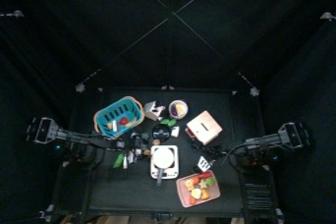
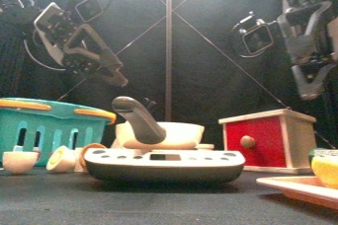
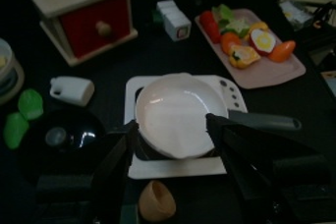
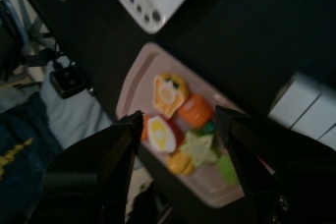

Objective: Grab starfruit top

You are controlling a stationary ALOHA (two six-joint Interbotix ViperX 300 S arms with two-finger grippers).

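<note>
Black curtains close in my small black worktop [image 1: 132,184]. The white cooktop [image 2: 158,162] sits in the middle. My left pincer [image 3: 171,135] hangs apart to the left of it. Right of the cooktop, the starfruit [image 4: 199,148] lies on the pink tray [image 4: 138,79], below my right pincer [image 4: 180,135], apart and empty.

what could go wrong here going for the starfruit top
1. The starfruit top lies packed among other food pieces on the pink tray, so the open right hand may well pinch or knock a neighbour instead.
2. The tray sits near the table's front edge; a push might slide it off.
3. In the front view the right hand hangs high, so a long descent could drift off target.
</note>
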